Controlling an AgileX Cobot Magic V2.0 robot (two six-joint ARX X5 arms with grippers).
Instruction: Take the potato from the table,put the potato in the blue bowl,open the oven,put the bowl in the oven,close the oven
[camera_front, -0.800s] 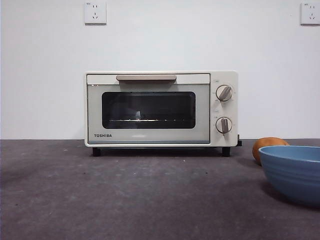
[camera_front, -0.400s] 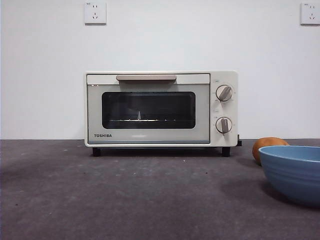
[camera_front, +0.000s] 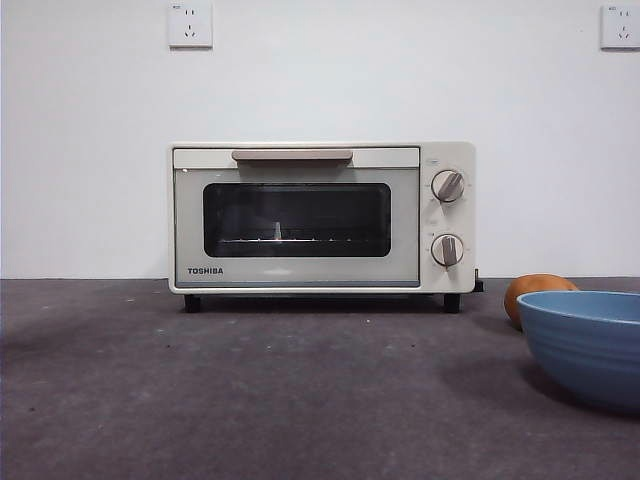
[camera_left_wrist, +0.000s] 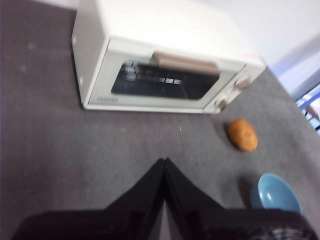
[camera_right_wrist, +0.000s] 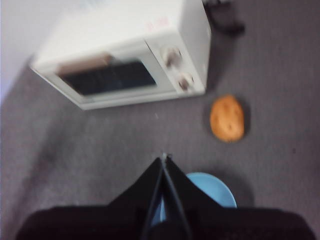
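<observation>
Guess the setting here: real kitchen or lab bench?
Likely a lab or test bench, not a kitchen: the oven sits alone on a bare dark grey table against a blank white wall with two wall sockets, with only a potato and blue bowl as props.

Potato (camera_front: 535, 288) behind bowl (camera_front: 588, 343), right of oven (camera_front: 322, 218).

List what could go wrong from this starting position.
1. The potato is smooth and rounded, lying loose on the table; a pinch from the right gripper, jaws shut now, may roll it away.
2. The blue bowl sits close beside the potato, so a descending arm might knock it.
3. The oven door is shut; its drop-down swing may need room.
</observation>
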